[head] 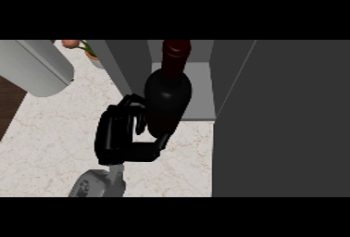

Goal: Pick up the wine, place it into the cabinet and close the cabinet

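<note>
The cabinet (198,92) stands open at the far side, its big dark door (287,120) on the right. My wine (167,99) is roughly upright, neck up. My left hand (123,134), just left of it, wraps around its bottom.

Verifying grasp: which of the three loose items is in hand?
The dark wine bottle, red-capped, left hand fingers curled round it; the pale cylinder and potted plant sit apart at upper left.

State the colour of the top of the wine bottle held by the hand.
Dark red, above a black body; the wine bottle shows best in the head view.
</note>
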Action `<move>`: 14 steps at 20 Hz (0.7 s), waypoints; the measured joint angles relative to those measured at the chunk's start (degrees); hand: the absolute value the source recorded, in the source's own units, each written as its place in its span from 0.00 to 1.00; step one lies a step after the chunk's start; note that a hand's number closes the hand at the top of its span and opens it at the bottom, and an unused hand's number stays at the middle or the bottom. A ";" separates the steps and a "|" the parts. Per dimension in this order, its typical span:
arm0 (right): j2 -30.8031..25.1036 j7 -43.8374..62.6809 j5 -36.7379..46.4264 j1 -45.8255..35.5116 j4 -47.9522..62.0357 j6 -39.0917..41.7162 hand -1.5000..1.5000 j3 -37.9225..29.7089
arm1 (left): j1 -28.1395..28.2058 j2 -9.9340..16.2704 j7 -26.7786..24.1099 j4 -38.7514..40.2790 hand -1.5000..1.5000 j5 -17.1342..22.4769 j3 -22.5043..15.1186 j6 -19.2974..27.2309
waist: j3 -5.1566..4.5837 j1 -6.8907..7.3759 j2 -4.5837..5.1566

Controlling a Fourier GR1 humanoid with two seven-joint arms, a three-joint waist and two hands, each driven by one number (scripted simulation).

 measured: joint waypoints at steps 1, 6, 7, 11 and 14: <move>0.39 -0.28 0.72 -0.19 0.27 -0.20 0.00 0.53 | -1.92 0.00 0.63 1.16 1.00 -0.41 0.02 0.84 | 0.02 0.00 0.01; 0.57 -1.00 1.67 -1.21 1.63 -0.38 0.00 0.61 | -6.57 -0.01 -1.14 8.03 1.00 -1.48 -3.45 4.93 | 0.01 -0.06 0.04; 1.02 -1.64 2.67 -1.00 2.01 -0.36 0.00 1.40 | -7.74 -0.01 -0.78 9.16 1.00 -1.61 -3.80 5.63 | 0.01 -0.06 0.03; 0.78 -1.87 1.70 -0.82 2.10 -0.03 0.00 0.68 | -10.92 -0.02 -3.32 14.87 1.00 0.35 -6.40 9.04 | 0.01 -0.13 0.05; 0.14 -2.34 0.74 -1.13 3.16 0.70 0.00 -0.33 | -12.83 -0.02 -5.32 18.00 1.00 3.09 -8.63 11.94 | 0.00 -0.16 0.05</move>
